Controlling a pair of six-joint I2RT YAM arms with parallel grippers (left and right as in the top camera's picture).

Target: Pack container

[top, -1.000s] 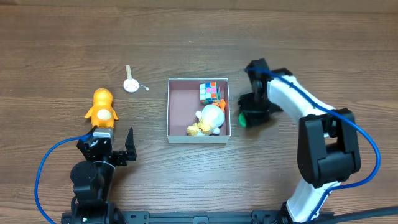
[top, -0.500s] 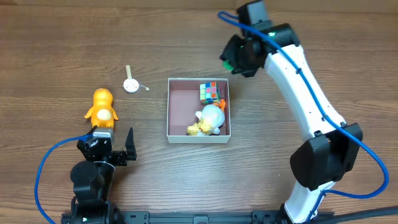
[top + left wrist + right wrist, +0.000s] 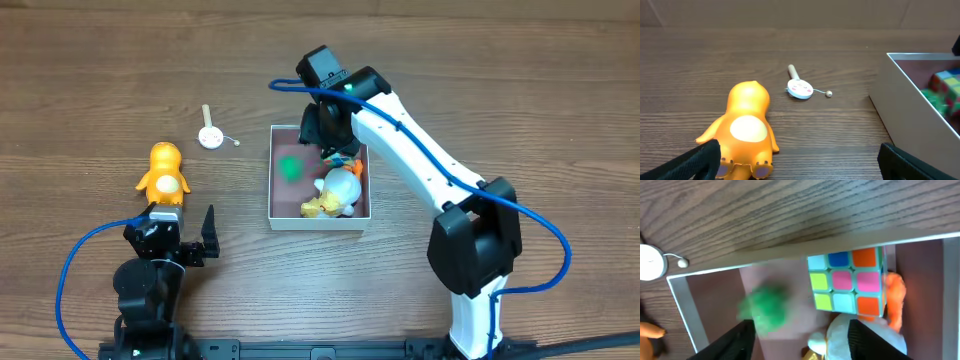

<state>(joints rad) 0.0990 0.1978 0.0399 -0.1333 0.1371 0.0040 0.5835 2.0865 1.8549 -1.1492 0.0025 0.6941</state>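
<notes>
Right arm white with black joints; left arm black; both blue-cabled.

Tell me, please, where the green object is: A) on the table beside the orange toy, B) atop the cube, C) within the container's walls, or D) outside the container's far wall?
C: the blurred green object shows inside the container, left of the cube.

Brown wood-grain desk, matt and smooth. Thin white container walls, card-like and matt; dull mauve floor. Smooth, glossy orange plastic on the figure. Shiny plastic cube faces. Glossy white plastic arm shell.
</notes>
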